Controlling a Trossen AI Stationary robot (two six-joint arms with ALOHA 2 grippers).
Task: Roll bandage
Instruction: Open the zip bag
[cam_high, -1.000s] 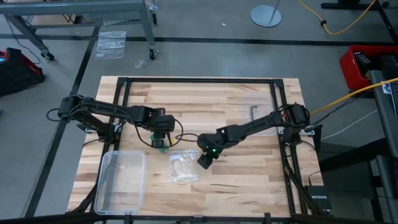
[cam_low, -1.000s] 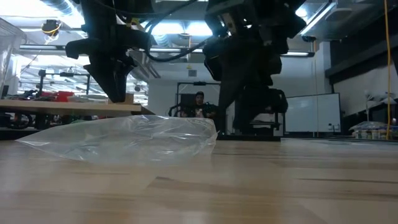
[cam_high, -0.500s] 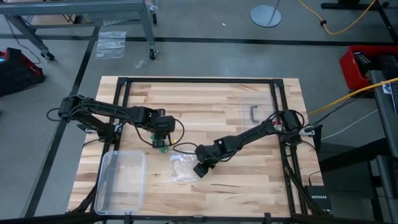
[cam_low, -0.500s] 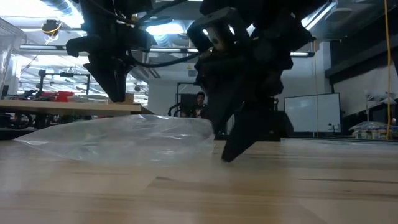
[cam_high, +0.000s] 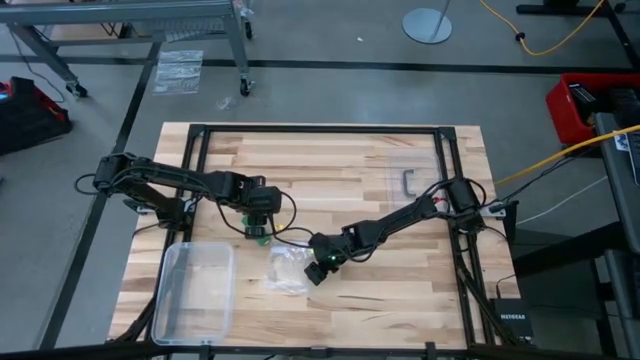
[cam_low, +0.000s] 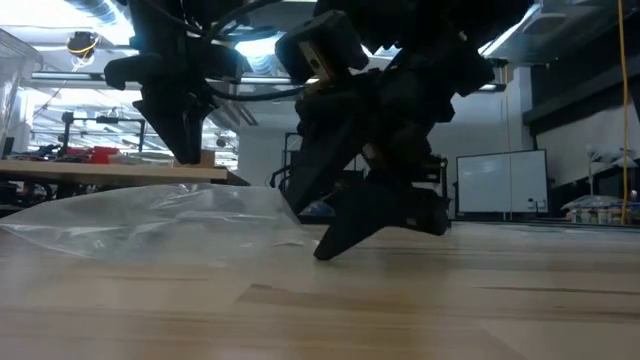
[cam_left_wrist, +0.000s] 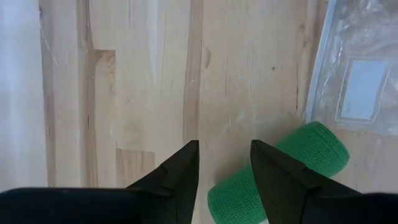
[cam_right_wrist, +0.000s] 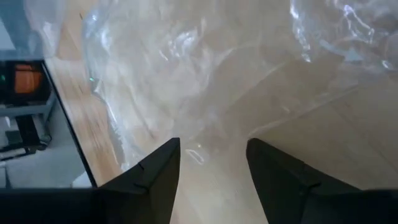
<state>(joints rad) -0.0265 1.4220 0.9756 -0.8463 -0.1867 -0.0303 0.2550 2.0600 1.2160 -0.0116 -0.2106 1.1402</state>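
**Ana:** Pale butcher-block worktop (cam_high: 400, 290), dark frame round its edges, grey shop floor beyond. Start at the near edge: what sits there?

**Ben:** By the near left corner, a clear plastic box (cam_high: 195, 290). A little farther in, about mid-width, the crinkly clear bag (cam_high: 287, 268). The right hand (cam_high: 316, 272) is low at that bag's right side, tips close to or touching the wood in the low view, fingers (cam_right_wrist: 155, 171) apart with nothing between them; the plastic lies just ahead of the gap.

**Ana:** And the bandage?

**Ben:** Farther in and to the left: the bandage (cam_left_wrist: 280, 171) is a small green roll lying on the wood just beside the bag's far left corner. The left hand (cam_high: 259, 232) hangs right over it. Its fingers (cam_left_wrist: 177, 177) stand parted, well above the roll, so I would not call it held.

**Ana:** So which step?

**Ben:** My guess is that rolling is largely done, since no loose strip shows. The right hand seems to be dealing with the bag.

**Ana:** Next move?

**Ben:** Probably closing the right fingers on thin plastic without skidding it across the wood, and a firm pinch across the roll so the wrap doesn't spring loose.
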